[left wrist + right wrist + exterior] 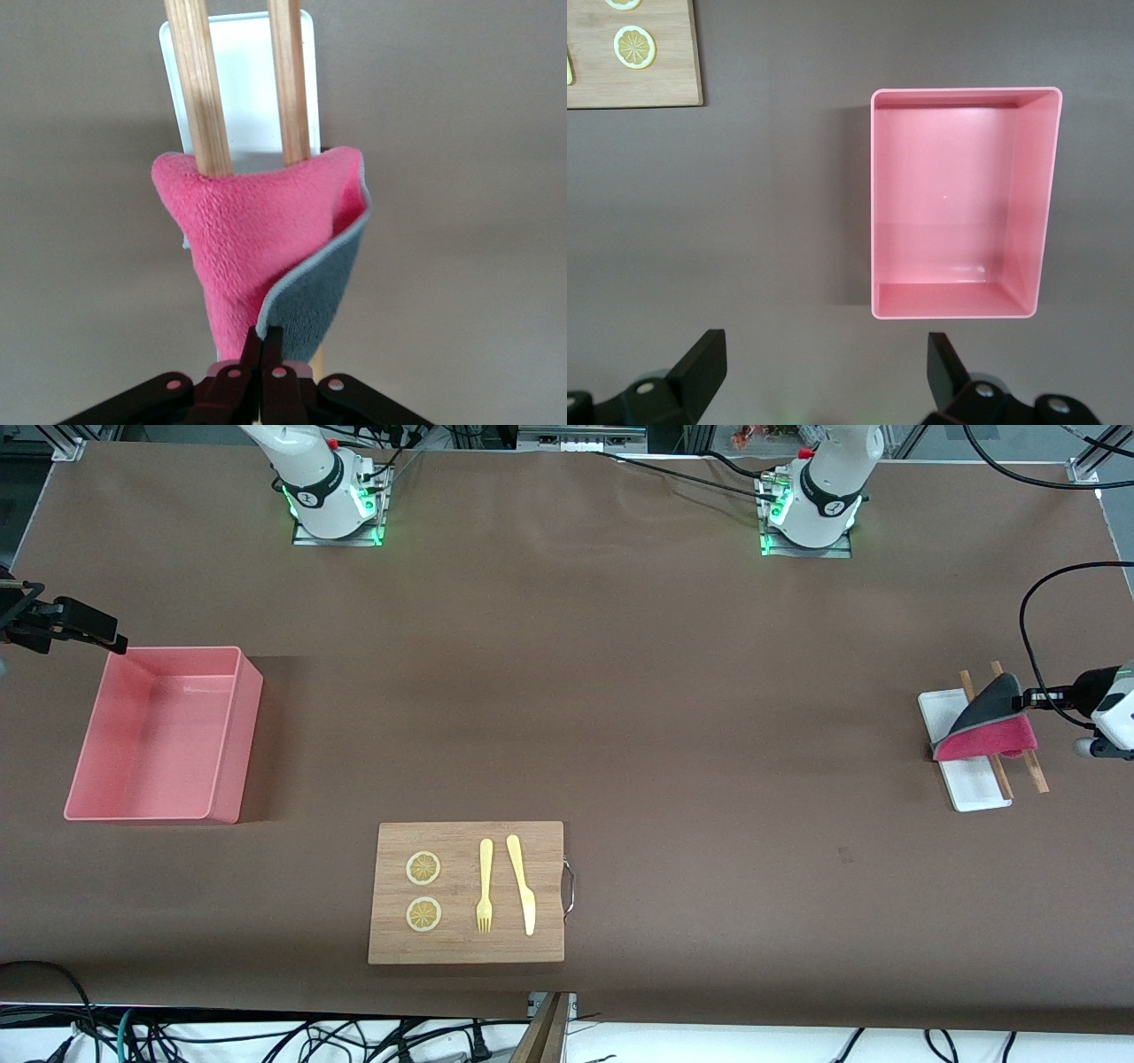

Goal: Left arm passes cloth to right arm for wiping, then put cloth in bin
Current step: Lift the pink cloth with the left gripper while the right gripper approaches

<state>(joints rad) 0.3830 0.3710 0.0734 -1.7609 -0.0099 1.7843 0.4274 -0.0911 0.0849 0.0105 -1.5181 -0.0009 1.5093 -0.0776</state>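
The bin (164, 735) stands open-topped. The board (467, 892) lies at about four o'clock from it, with bare table (620, 691) between. Two sticks (1010, 731) cross the white tray (970, 779).

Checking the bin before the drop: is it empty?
Empty: the bin shows only bare pink floor, and the cloth is elsewhere.
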